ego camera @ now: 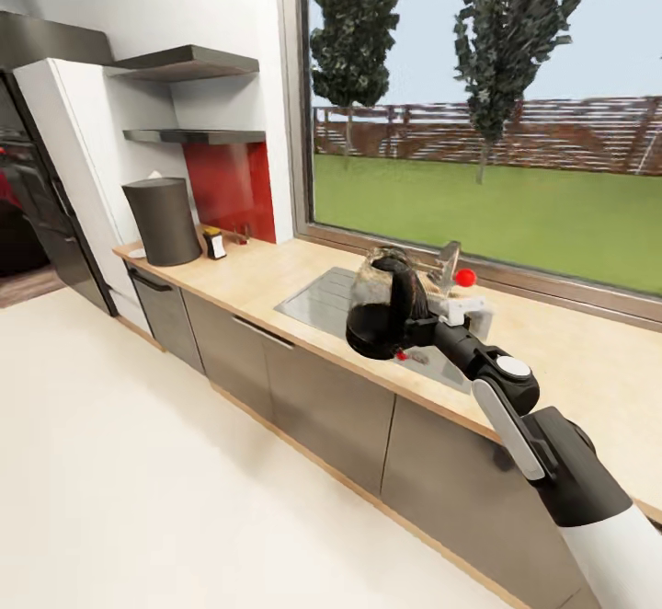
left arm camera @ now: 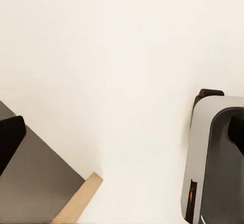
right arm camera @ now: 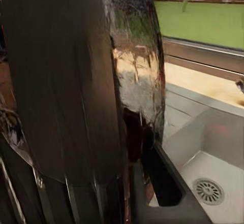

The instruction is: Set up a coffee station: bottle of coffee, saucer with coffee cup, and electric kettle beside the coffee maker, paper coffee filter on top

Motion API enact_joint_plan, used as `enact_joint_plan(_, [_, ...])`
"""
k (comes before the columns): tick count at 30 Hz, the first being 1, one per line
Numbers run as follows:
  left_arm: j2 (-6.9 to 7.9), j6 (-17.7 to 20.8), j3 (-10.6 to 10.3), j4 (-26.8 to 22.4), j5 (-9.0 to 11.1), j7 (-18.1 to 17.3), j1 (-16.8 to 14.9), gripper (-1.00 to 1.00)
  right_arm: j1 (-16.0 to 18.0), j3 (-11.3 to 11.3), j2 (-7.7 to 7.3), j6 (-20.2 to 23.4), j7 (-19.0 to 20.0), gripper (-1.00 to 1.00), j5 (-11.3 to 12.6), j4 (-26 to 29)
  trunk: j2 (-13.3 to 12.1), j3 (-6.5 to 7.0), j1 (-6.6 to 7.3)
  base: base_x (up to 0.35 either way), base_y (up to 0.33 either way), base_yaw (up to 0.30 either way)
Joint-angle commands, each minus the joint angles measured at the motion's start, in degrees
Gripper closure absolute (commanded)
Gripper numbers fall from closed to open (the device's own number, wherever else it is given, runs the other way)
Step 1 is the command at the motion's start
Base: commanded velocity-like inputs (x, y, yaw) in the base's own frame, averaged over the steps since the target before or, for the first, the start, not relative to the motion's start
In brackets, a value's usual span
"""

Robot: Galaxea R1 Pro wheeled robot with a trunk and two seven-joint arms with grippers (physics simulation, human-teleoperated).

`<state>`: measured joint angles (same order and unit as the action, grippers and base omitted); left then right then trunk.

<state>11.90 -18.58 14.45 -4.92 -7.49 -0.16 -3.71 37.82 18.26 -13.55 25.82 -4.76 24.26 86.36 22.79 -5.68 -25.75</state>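
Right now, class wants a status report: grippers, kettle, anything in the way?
Right gripper shut on kettle, carried above the sink. Left gripper state unreadable. Tap just behind the kettle.

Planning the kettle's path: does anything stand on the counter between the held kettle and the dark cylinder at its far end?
Nothing visible does until the end. The electric kettle hangs in the right gripper over the sink; beyond lies bare countertop, then a small bottle standing beside the dark cylinder.
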Motion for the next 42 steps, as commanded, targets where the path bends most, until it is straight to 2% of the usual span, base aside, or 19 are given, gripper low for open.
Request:
enact_joint_plan(1, [-0.01,-0.23,0.49,0.08,-0.63,-0.01,-0.07,-1.0,0.07,0.11,-0.07,0.19,-0.51,1.0,0.53,0.12,0.13,-0.12,-0.03,0.0,0.0,0.278])
enact_joint_plan(19, [-0.1,-0.24,0.51,0.08,-0.6,-0.01,-0.07,-1.0,0.07,0.11,-0.07,0.19,-0.5,1.0,0.53,0.12,0.13,-0.12,-0.03,0.024,0.003,0.278])
enact_joint_plan(33, [-0.12,-0.27,0.5,0.08,-0.6,-0.03,-0.07,-1.0,0.07,0.07,-0.07,0.19,-0.52,1.0,0.52,0.12,0.13,-0.12,-0.03,0.261,0.169,0.271])
enact_joint_plan(42, [-0.12,-0.23,0.49,0.08,-0.6,-0.03,-0.07,-1.0,0.07,0.02,-0.07,0.19,-0.52,1.0,0.52,0.0,0.13,-0.12,-0.03,0.301,0.175,0.015])
